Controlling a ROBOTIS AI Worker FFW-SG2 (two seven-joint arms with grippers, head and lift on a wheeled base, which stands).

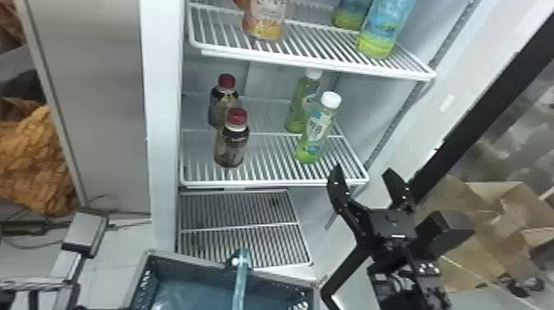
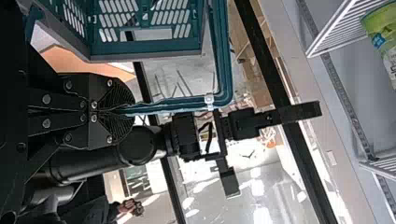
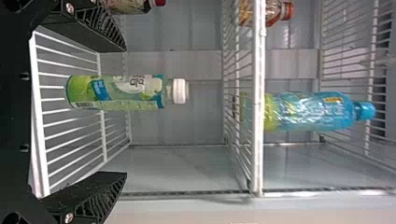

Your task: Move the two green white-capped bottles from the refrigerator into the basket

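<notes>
Nearest us, our left pincer is clamped on the handle of the basket, which sits below and to the left of our right pincer. So the carrying side of the job looks ready, and we judge the basket close enough to serve as the drop point.

Our right pincer is spread wide with nothing between its fingers, just short of the shelf. Beyond it, slightly to its left, stands the front bottle, upright, green and white-capped, untouched by us. Deeper past the pincer, close behind that one, the rear bottle stands on the same shelf.

By our reckoning, then, neither of the two transfers is done. Both bottles have yet to be gripped, lifted out and lowered into the basket; we would expect to take the front one first, since it partly screens the other.

Farther left of the right pincer, the red-capped bottles share the shelf, and the blue bottles stand above it on the upper shelf; neither kind belongs to our count.
</notes>
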